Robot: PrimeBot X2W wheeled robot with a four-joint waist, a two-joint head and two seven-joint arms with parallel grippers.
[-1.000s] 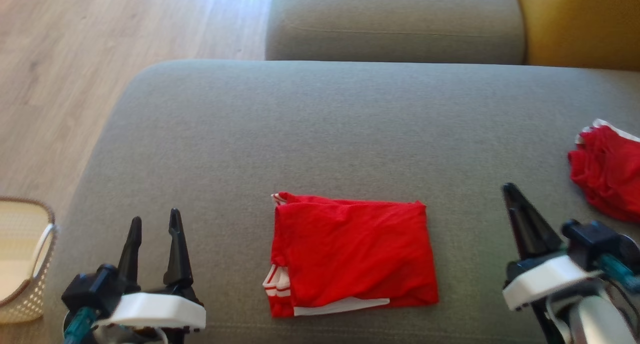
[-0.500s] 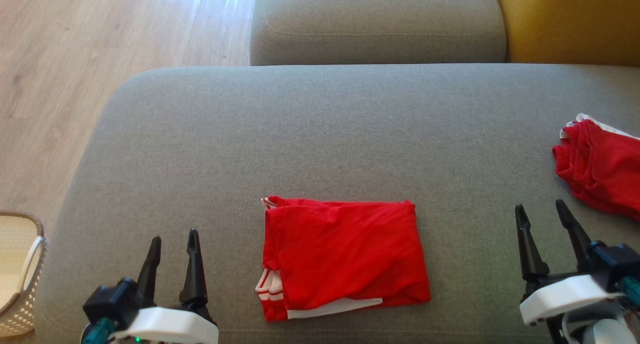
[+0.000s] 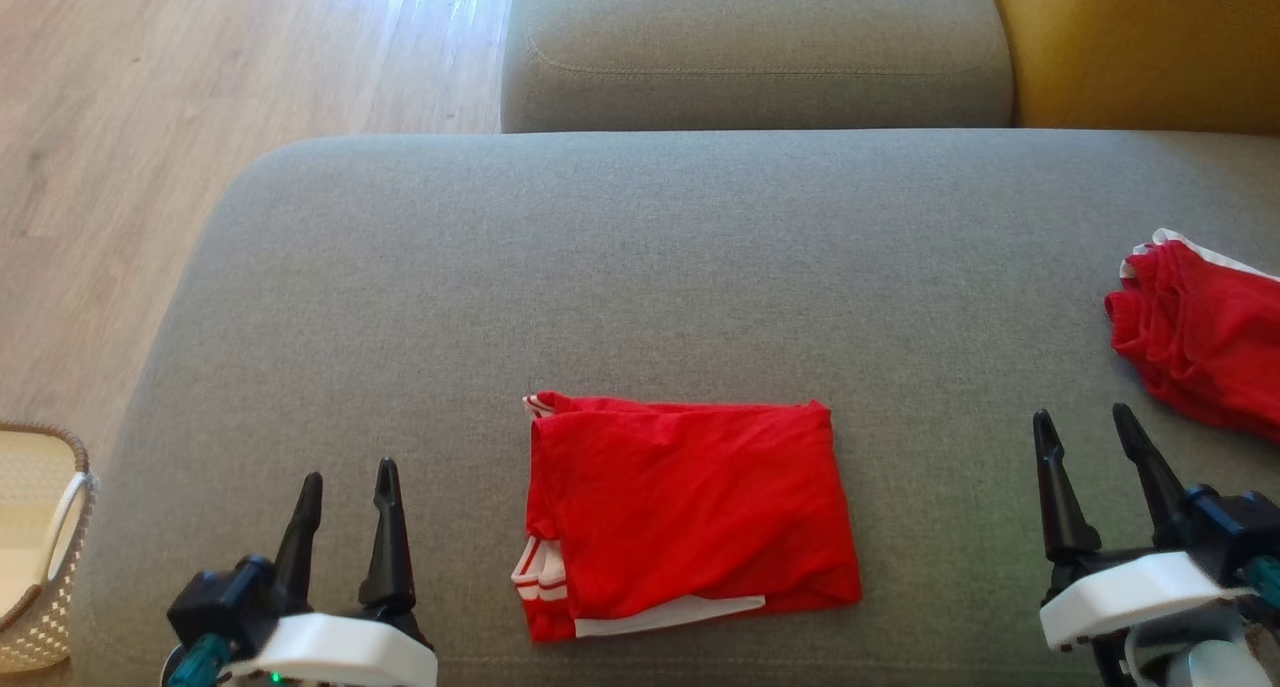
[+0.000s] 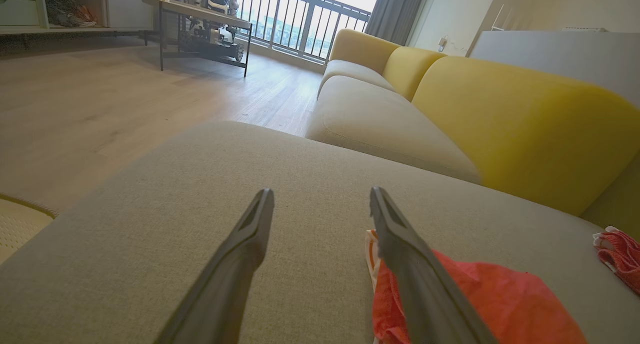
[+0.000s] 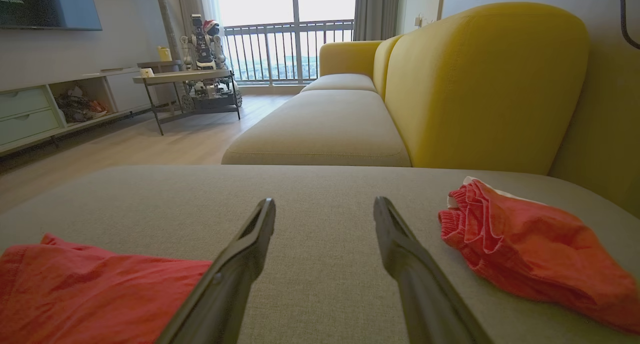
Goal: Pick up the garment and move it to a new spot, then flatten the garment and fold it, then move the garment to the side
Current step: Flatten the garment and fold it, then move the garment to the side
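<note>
A red garment (image 3: 690, 512) with white trim lies folded into a neat rectangle on the grey cushion (image 3: 640, 267), near its front edge. My left gripper (image 3: 349, 470) hovers open to the left of it, nothing between its fingers. In the left wrist view the left gripper (image 4: 321, 191) has the garment (image 4: 500, 304) just past its right finger. My right gripper (image 3: 1082, 412) stands open and empty to the garment's right. The right wrist view shows the right gripper (image 5: 324, 201) with the folded garment (image 5: 100, 289) at lower left.
A second red garment (image 3: 1200, 342), crumpled, lies at the cushion's right edge, close to my right gripper; it also shows in the right wrist view (image 5: 525, 254). A pale woven basket (image 3: 40, 527) stands on the wood floor at the left. A yellow backrest (image 3: 1140, 47) rises at the back right.
My right gripper has gone from shut to open and now points straight ahead. The head camera shifted slightly, moving the whole picture. The folded garment has stayed put.
</note>
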